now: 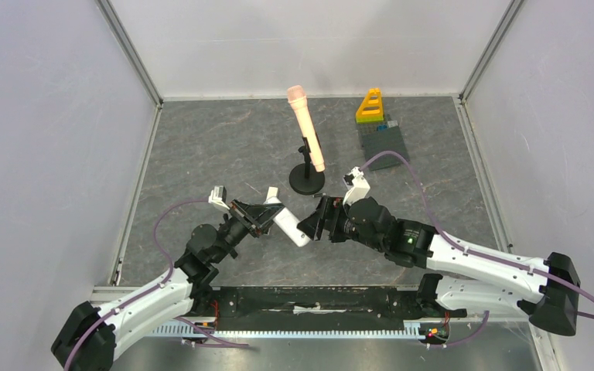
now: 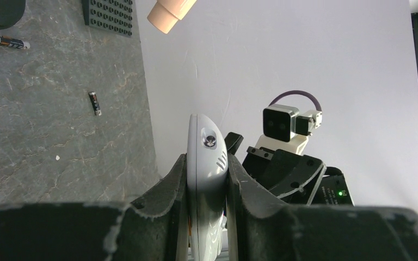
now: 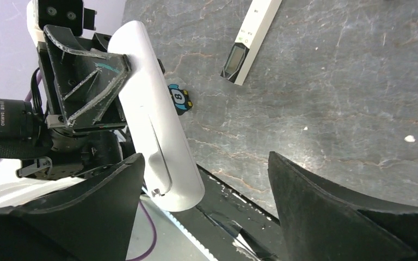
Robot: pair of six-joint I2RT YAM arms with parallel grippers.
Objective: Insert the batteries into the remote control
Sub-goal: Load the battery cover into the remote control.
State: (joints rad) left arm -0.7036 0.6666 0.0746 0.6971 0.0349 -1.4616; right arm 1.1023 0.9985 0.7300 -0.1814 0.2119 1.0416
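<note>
Two small cylindrical batteries (image 2: 94,103) are showing, plus one rounded white plastic remote (image 3: 158,136), one slim white bar (image 3: 253,35), one peach toy microphone (image 1: 306,127).

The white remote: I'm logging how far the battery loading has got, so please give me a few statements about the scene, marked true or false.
1. The left gripper is shut on the white remote. True.
2. The right gripper is clamped on the remote. False: its jaws stand open, with the remote's end between them.
3. Batteries lie loose on the table. True.
4. The peach microphone lies flat on the table. False: it sits tilted in a black stand.
</note>
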